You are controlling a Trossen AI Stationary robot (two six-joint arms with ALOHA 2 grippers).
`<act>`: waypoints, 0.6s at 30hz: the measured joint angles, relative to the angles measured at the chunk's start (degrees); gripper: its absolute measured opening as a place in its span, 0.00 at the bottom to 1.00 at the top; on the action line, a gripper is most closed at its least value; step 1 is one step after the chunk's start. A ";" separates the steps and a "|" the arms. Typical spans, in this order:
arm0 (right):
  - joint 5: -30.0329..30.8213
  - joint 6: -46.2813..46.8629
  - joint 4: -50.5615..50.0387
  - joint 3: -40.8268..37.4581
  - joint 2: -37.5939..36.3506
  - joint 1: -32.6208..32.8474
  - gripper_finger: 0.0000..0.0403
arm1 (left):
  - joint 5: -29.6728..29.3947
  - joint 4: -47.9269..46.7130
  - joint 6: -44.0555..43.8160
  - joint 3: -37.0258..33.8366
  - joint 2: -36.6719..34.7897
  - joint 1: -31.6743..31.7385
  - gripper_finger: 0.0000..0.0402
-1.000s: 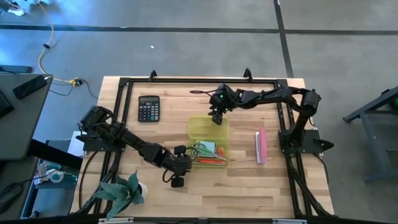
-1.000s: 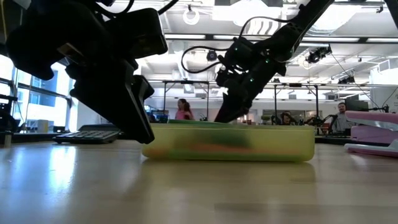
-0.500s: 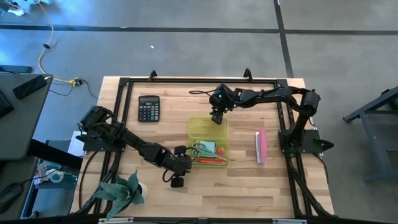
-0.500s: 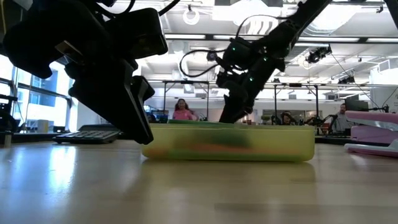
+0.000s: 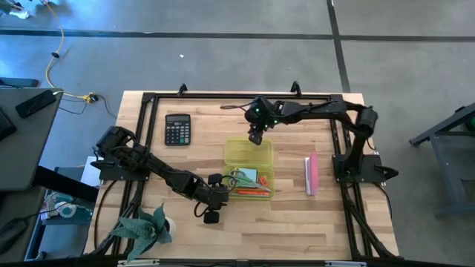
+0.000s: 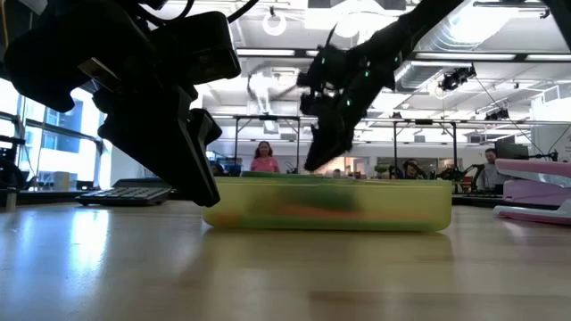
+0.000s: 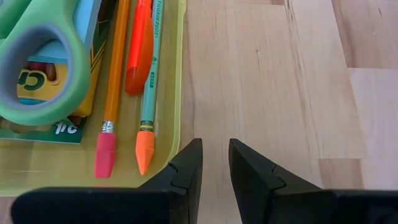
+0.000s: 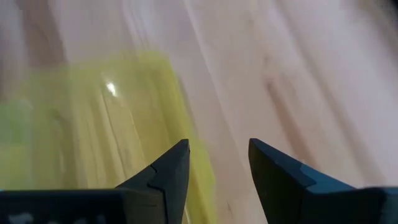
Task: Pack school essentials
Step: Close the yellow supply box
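Observation:
The translucent yellow-green case [image 5: 249, 153] lies open on the table. Its near half holds green-handled scissors [image 7: 37, 62] on a crayon box [image 7: 43, 87], a light blue pad [image 5: 251, 175], an orange pen [image 7: 140, 50], an orange pencil [image 7: 114, 81] and a thin green pencil [image 7: 150, 74]. My left gripper [image 7: 214, 167] sits low at the case's near left corner, its fingers slightly open over bare wood. My right gripper [image 8: 217, 163] hovers open over the case's far edge [image 8: 186, 118], just above the rim in the low view [image 6: 314, 162]. My left gripper has one finger [image 7: 186, 168] right beside the rim of the case's near corner [image 7: 176, 134], coming in low along the table. Whether it touches the rim, I cannot tell. Nothing lies between the two fingers.
A black calculator [image 5: 177, 129] lies at the far left. A pink stapler [image 5: 312, 173] lies to the right of the case. A green plant-like thing [image 5: 145, 226] sits at the near left corner. Bare wood runs along the near edge [image 5: 297, 230].
My right gripper has risen off the case's far rim and swung a little toward the table's far left. The case, its contents and my left gripper have stayed where they were.

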 joint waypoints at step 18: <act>-2.62 -1.05 -0.65 -0.14 6.75 -0.06 0.39 | -0.23 0.08 0.00 0.00 -0.02 0.09 0.17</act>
